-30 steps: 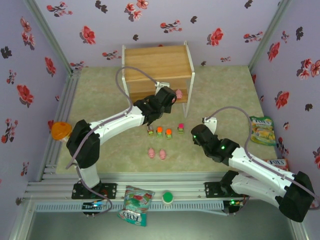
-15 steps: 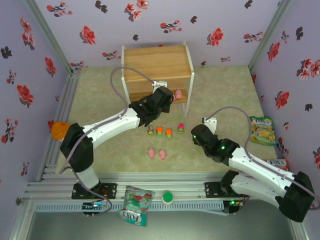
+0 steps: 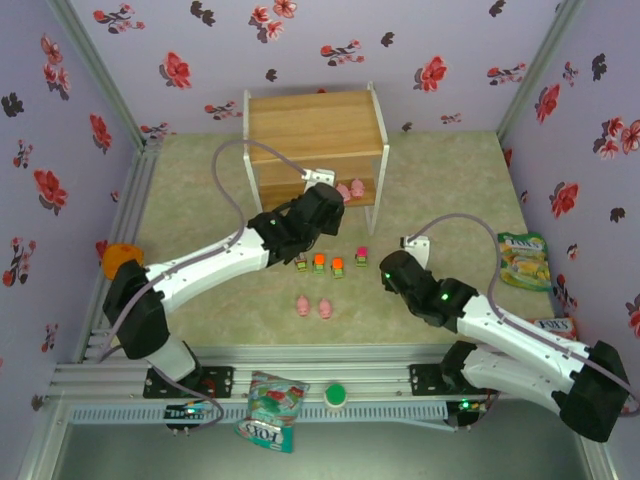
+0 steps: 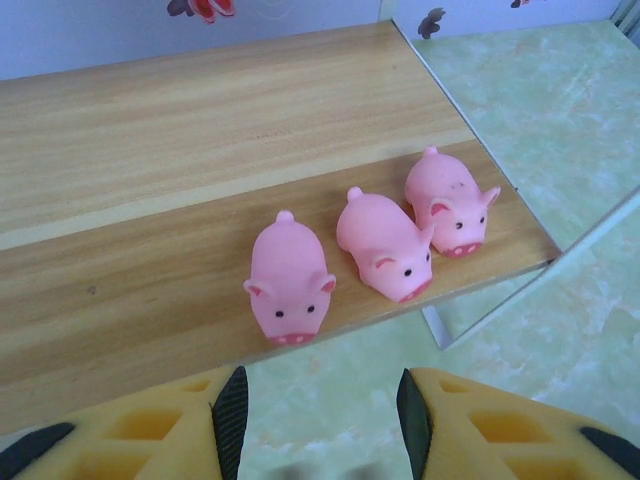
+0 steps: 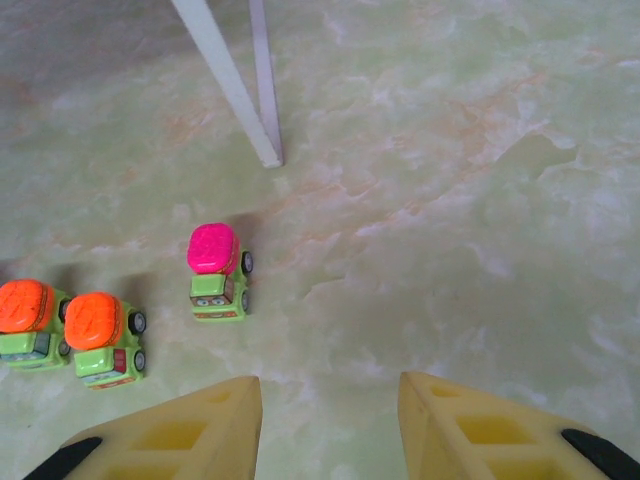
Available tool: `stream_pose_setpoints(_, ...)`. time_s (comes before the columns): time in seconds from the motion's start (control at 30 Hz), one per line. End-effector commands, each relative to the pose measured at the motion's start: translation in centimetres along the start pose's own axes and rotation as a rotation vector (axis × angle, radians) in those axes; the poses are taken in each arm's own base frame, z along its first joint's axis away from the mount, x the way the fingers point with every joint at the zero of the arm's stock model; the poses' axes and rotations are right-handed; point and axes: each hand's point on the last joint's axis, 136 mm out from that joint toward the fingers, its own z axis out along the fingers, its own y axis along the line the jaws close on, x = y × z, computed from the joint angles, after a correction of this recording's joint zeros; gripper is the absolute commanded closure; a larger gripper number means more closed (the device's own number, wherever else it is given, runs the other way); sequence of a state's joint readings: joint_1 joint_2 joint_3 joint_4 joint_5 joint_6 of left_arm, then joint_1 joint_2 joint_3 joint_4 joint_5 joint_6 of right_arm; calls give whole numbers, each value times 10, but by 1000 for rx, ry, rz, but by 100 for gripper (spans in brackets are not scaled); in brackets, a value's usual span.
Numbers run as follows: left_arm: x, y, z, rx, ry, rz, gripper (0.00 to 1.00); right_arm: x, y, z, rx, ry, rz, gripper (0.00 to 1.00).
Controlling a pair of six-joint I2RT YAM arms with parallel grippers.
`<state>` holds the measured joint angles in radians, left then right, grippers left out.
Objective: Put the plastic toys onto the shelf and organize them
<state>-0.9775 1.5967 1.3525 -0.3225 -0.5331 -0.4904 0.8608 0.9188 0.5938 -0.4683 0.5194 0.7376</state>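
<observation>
Your left gripper sits just in front of the lower board of the shelf, jaws parted a moderate way with nothing between them, so it holds nothing. On that lower board, near its front edge, three toys stand in a row with their snouts facing the wrist camera: first pig on the left, second pig in the middle and third pig closest to the board's right end, each just beside the next. The top board looks bare. Two more are down on the green mat, nearer the arm bases: loose pig and other loose pig, side by side. Your right gripper hangs over the mat, jaws apart about as far, and it is empty too. Ahead of it and a bit left stands the pink-topped car, upright, near the foot of the white shelf leg. Further left are the orange-topped car and second orange-topped car, close together. From the top view the fourth car ends that line on the left, its top colour too small to tell. All four cars are on the mat, in front of the shelf.
</observation>
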Motion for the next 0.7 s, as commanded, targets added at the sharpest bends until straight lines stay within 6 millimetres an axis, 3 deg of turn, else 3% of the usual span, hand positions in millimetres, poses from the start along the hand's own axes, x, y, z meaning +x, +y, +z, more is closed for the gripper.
stream_pose_setpoints(0.0, -1, 8, -14, -27, -29, 1, 52, -4, 8, -2, -6, -22, 0, 59)
stream_pose_setpoints(0.27, 19, 15, -33, -44, -26, 31, 52, -1, 27, -6, -31, -24, -42, 59)
stream_pose_setpoints(0.67, 68, 37, -52, -96, 14, 54, 52, 17, 49, -6, -61, 4, -104, 60)
